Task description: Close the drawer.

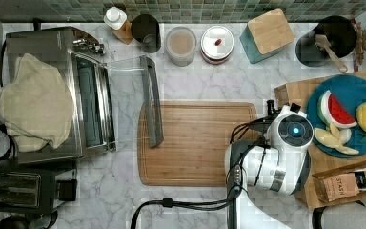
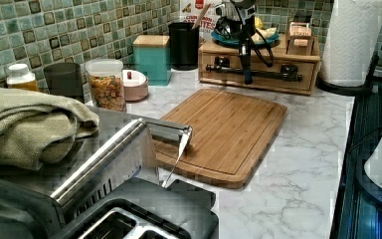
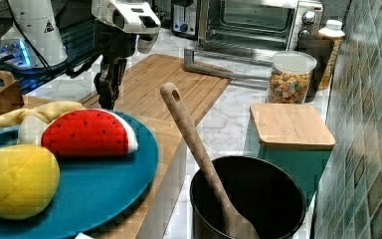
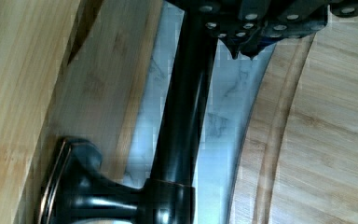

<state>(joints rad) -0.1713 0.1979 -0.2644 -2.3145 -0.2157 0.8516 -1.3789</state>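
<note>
The drawer (image 2: 273, 83) sits in the upper middle of the left view, under the plate (image 2: 229, 40). It is stiff wood and probably slides easily. Push at its black handle (image 4: 182, 116), where the gripper (image 2: 247, 77) hangs. The gripper is nearly closed.

Marble counter (image 1: 195, 205), green tiled wall (image 1: 209, 10)
</note>
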